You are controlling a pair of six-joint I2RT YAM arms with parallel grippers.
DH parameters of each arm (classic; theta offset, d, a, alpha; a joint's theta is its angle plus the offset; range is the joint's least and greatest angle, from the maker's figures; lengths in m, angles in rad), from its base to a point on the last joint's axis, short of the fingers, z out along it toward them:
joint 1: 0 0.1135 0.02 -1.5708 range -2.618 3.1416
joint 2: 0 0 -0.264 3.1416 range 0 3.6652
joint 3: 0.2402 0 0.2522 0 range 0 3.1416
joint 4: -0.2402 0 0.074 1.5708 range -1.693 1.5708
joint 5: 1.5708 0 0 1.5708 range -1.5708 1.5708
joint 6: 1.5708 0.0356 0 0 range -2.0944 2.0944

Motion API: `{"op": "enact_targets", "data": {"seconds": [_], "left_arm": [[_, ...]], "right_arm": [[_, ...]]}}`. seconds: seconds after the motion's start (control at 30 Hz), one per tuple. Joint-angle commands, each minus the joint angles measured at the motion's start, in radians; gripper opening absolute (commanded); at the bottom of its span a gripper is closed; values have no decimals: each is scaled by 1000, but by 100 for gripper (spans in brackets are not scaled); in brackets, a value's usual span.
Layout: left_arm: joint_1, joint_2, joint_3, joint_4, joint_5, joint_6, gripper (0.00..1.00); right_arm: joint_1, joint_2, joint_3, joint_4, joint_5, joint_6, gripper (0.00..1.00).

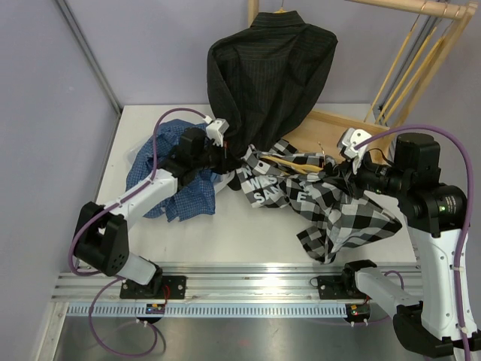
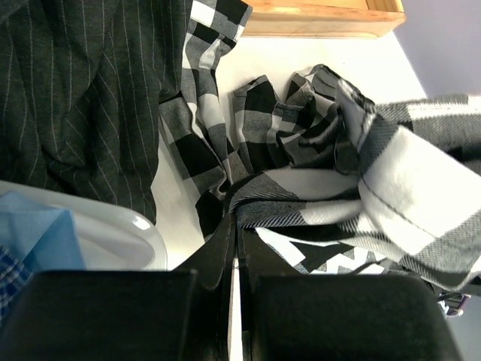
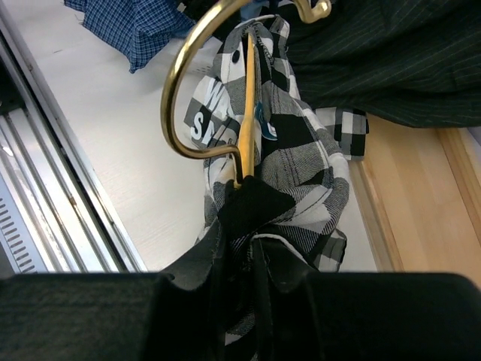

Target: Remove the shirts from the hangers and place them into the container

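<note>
Pinches a fold of the soft, light checked shirt (image 1: 338,214), held up between both arms, in the fully closed left gripper (image 2: 237,226), clamps the thin, stiff hanger (image 3: 250,113) below its hook (image 3: 176,75) in the narrow-set right gripper (image 3: 252,199); likely slides off best pulled collar-first.

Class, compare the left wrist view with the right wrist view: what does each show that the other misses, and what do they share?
Only the left wrist view shows the white basket's rim and the light blue shirt against it. Only the right wrist view shows the hanger with its metal hook, and the rail at the table's edge. Both show the checked shirt, the pinstriped shirt and the wooden base.
</note>
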State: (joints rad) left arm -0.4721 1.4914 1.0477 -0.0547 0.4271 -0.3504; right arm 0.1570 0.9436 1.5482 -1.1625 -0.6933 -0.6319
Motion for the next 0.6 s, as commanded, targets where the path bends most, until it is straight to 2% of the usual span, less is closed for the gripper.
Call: {"op": "enact_targets", "data": {"seconds": [0.0, 0.1, 0.17, 0.2, 0.23, 0.3, 0.33, 0.4, 0.47, 0.57], "left_arm": [[38, -48, -25, -28, -91, 33, 0], [50, -46, -23, -48, -122, 16, 0], [59, -42, -26, -47, -139, -10, 0], [70, -34, -25, -42, -136, -19, 0], [73, -33, -22, -33, -123, -21, 0], [73, -31, -9, -11, -53, -13, 0], [70, -33, -6, 28, 47, -10, 0], [56, -36, -2, 81, 164, 2, 0], [40, -46, -2, 162, 301, -8, 0], [27, -65, -17, 248, 383, -39, 0]], "right_arm": [[-4, -28, 67, 103, 35, 44, 0], [-4, -34, 95, 89, 18, 35, 0], [-5, -28, 113, 26, -79, -6, 0], [-5, -23, 133, -9, -179, -65, 0], [-5, 0, 145, -113, -233, -113, 0], [-5, 21, 148, -190, -326, -219, 0], [-5, 40, 144, -241, -339, -251, 0], [-5, 55, 118, -230, -333, -244, 0], [-5, 43, 43, -128, -256, -192, 0], [-5, 29, -42, -36, -169, -135, 0]]}}
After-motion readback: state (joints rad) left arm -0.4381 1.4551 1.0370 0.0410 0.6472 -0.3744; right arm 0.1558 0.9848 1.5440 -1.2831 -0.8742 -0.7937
